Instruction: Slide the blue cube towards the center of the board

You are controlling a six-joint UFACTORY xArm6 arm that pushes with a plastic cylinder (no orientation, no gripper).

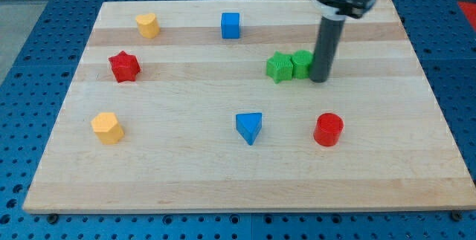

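Note:
The blue cube [230,25] sits near the view's top, a little left of the middle of the wooden board [186,188]. My tip [319,79] is down on the board well to the right of and below the blue cube. It touches the right side of a green cylinder [301,64], which sits against a green star [280,67].
A yellow heart-like block [148,25] is at top left, a red star [124,66] at left and a yellow block [107,128] at bottom left. A blue triangle [249,128] and a red cylinder [328,130] lie near the bottom.

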